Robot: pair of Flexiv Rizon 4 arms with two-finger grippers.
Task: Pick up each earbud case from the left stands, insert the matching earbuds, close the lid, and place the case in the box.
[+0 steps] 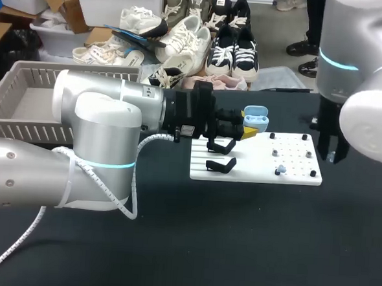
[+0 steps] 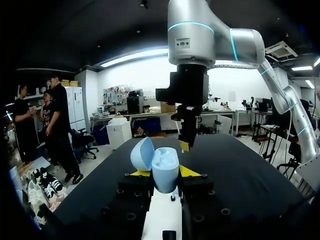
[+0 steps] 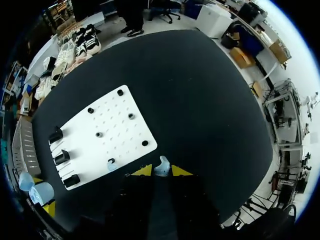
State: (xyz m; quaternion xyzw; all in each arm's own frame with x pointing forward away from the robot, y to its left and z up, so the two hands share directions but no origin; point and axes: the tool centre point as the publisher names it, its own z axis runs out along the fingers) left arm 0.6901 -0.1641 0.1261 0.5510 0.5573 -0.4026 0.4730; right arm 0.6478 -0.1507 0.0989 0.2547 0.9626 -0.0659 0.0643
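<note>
My left gripper [image 1: 247, 128] is shut on a light-blue earbud case [image 1: 255, 118], held above the far left part of the white board [image 1: 254, 174]. In the left wrist view the case [image 2: 165, 169] stands between the yellow tips with its lid [image 2: 142, 153] swung open. My right gripper [image 3: 161, 171] is shut on a small light-blue earbud [image 3: 161, 166], above the table beside the board [image 3: 115, 120]. It hangs at the board's right end [image 1: 328, 154], and shows ahead of the case [image 2: 185, 145]. A second earbud [image 1: 280, 169] rests on the board. Black stands [image 1: 220, 164] on its left side are empty.
A grey slatted box [image 1: 25, 100] sits at the table's far left, behind my left arm. Short black pegs [image 3: 131, 116] dot the board's right half. Black tabletop [image 1: 237, 243] stretches in front of the board.
</note>
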